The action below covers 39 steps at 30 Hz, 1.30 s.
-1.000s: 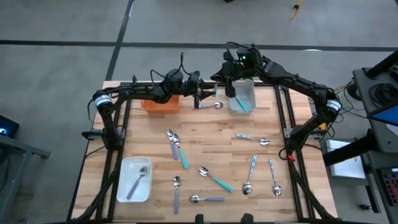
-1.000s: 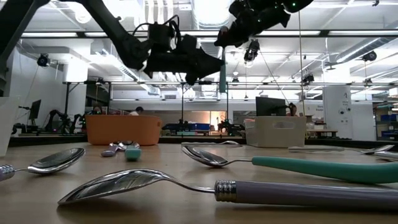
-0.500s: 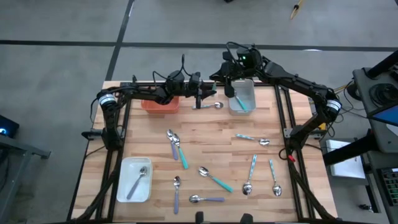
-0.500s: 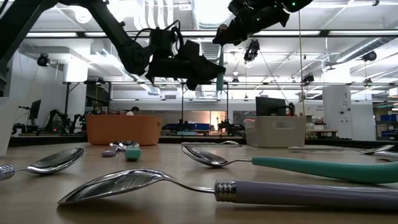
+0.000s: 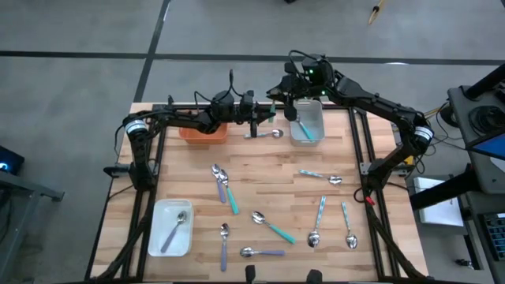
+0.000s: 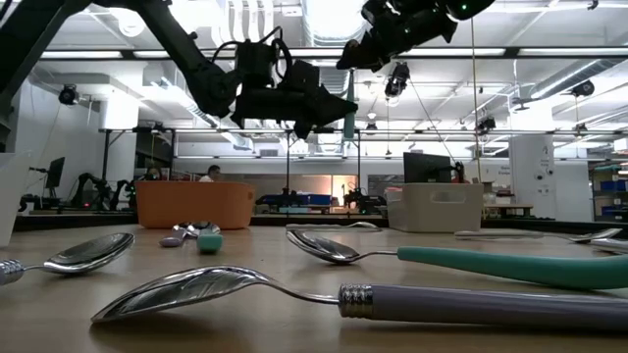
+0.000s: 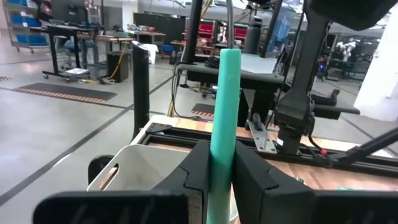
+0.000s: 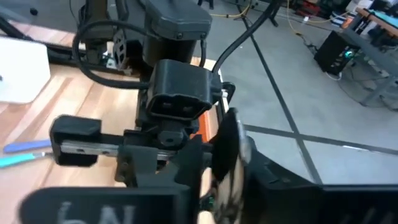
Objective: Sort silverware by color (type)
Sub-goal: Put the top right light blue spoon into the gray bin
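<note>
My left pincer (image 7: 214,171) is clamped on the teal spoon's (image 7: 222,112) smooth, stiff handle, upright above the desk (image 5: 260,170) beside the orange tray (image 5: 207,131). It looks light but slippery, best gripped mid-handle. Beyond, my right pincer (image 5: 290,99) seems to be loosening off the metal bowl.

**Almost no readable text**

Only one marking can be made out: large pale characters, seemingly "N" beside a rounded letter, on the dark body of the right gripper (image 8: 214,186) at the lower left in its wrist view. Nothing else is legible.
</note>
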{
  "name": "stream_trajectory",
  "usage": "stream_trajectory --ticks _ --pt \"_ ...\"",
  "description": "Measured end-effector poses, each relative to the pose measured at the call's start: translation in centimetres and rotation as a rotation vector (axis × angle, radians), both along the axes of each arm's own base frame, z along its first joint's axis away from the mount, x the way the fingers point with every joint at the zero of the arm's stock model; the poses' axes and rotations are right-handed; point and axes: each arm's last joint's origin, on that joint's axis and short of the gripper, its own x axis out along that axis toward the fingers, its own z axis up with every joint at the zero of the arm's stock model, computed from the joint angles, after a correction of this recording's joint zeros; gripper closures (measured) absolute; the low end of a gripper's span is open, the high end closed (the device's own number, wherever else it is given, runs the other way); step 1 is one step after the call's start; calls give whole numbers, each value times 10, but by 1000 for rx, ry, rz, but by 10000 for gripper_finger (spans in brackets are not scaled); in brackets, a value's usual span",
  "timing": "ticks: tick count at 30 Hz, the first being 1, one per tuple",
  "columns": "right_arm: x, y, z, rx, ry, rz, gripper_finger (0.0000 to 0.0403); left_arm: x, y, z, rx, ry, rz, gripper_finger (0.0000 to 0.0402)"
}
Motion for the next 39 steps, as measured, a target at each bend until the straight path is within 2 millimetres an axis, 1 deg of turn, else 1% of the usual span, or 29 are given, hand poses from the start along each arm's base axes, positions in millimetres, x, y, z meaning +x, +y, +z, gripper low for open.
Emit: stream_trajectory --ticks 4,8,13,16,18,21,25,27,31,35,39 --pt "1 0 2 4 -20 -18 297 0 1 2 -12 -19 13 376" --pt "-1 -2 7 -22 -38 -105 269 -2 4 4 -15 -34 86 376" --pt "-5 -5 23 -13 -71 -281 252 -5 10 8 -16 -64 233 376" --pt "-7 -8 31 35 -107 -453 253 -7 13 10 -18 -80 364 376" --pt "-8 -9 31 87 -127 -521 256 -8 15 11 -18 -96 438 376" --pt "-7 -10 25 179 -135 -550 260 -10 17 12 -30 -104 550 376" --pt "5 -13 6 243 -110 -559 261 -8 20 16 -35 -102 613 376" --pt "11 -16 -3 236 -88 -553 259 -6 20 20 -24 -103 618 376" --pt "24 -20 -14 195 -96 -528 255 -4 18 23 0 -104 623 376" --pt "37 -23 -20 167 -142 -510 258 -3 17 23 19 -96 624 376" --pt "43 -28 -23 165 -192 -523 264 -2 17 23 20 -94 628 376"
